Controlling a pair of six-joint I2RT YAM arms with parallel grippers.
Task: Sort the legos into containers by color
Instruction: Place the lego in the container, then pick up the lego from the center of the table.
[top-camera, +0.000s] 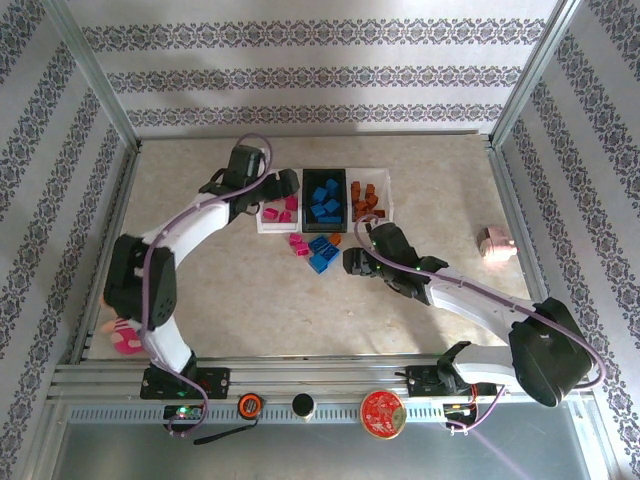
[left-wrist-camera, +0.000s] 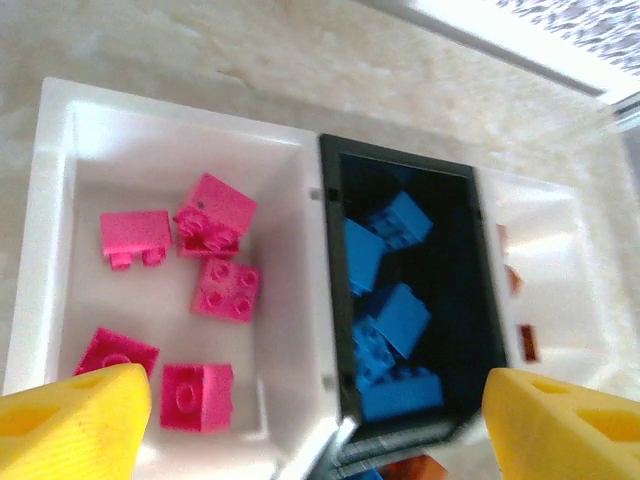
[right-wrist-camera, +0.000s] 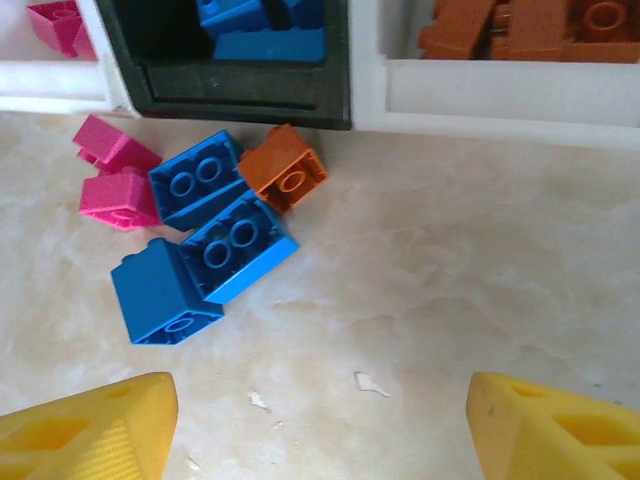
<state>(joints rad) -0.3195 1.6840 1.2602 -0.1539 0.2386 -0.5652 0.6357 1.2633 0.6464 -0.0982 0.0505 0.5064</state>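
Three containers stand side by side: a left white tray (left-wrist-camera: 50, 200) with several pink legos (left-wrist-camera: 225, 290), a black middle tray (left-wrist-camera: 330, 260) with blue legos (left-wrist-camera: 390, 330), and a right white tray (top-camera: 388, 200) with orange legos (right-wrist-camera: 520, 25). My left gripper (left-wrist-camera: 320, 430) hangs open and empty over the wall between the left and black trays. In front of the trays lies a loose pile on the table: three blue legos (right-wrist-camera: 235, 240), one orange lego (right-wrist-camera: 285, 170) and two pink legos (right-wrist-camera: 120, 195). My right gripper (right-wrist-camera: 320, 435) is open over bare table, just near-right of that pile.
A pale pink lump (top-camera: 495, 243) rests near the right frame rail. A striped doll (top-camera: 122, 338) lies at the table's left edge beside the left arm's base. Metal frame posts border the table, and patterned walls stand behind them.
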